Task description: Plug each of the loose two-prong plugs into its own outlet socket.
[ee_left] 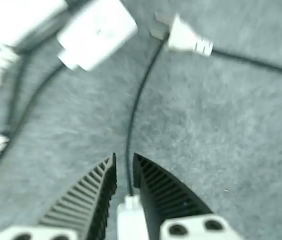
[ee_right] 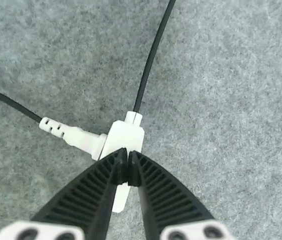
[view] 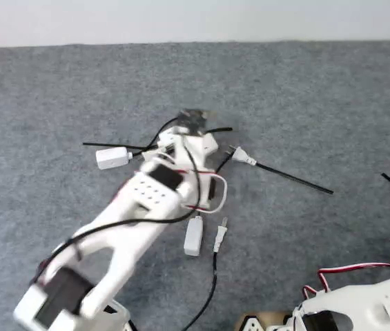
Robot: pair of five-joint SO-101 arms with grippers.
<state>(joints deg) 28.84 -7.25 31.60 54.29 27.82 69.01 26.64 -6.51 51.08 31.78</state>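
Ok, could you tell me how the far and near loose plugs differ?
The far plug lies aslant, prongs leftward; the near plug lies straight, prongs pointing away. The near plug has a socket beside it; the far plug has none. Both are white with black cords.

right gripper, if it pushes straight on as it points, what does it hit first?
The white outlet socket, just ahead of the shut right gripper; it may already touch, depth unclear.

High view: fixed overhead, well back, looking down and toward 12 o'clock over the grey table (view: 333, 89). Wrist views: mounted right behind the left gripper (ee_left: 124, 157) and right gripper (ee_right: 127, 152), aimed down, super close to the table. Shared between high and left wrist: loose plug (view: 241, 157) (ee_left: 188, 40), 3 o'clock of centre up high.
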